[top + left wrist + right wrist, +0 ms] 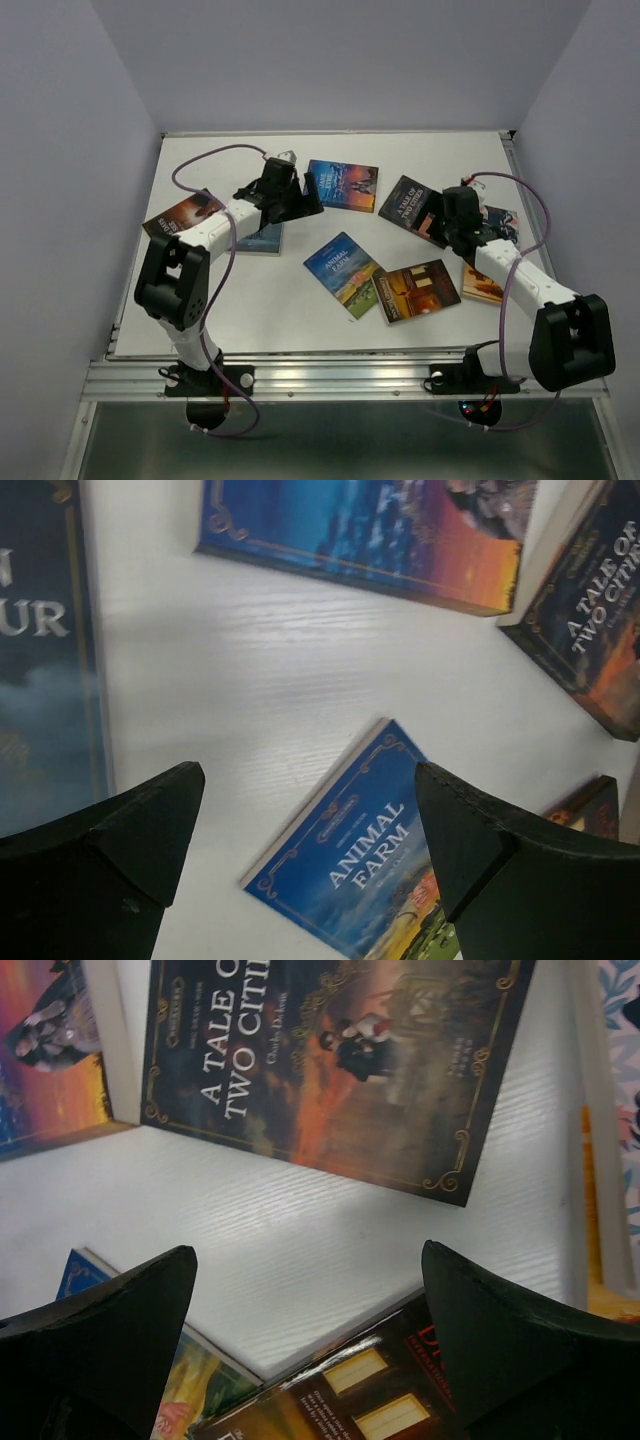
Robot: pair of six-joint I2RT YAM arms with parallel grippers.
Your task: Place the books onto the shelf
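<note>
Both tools hang empty with fingers wide apart. The left gripper [308, 775] is over the white table [250, 650] beside Animal Farm [345, 865]. The right gripper [309, 1252] is between A Tale of Two Cities [330, 1070] and a brown-covered book [340, 1400]. The books lie flat and scattered, and no shelf shows. They look thin, light, bendy and glossy, so the best hold is probably a pinch on a lifted edge near the stiffer spine.

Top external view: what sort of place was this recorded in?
Likely a lab robot test cell, not a home: a white tabletop boxed in by plain pale lilac walls, a bare aluminium rail along its near edge, and colourful paperback books scattered flat.
</note>
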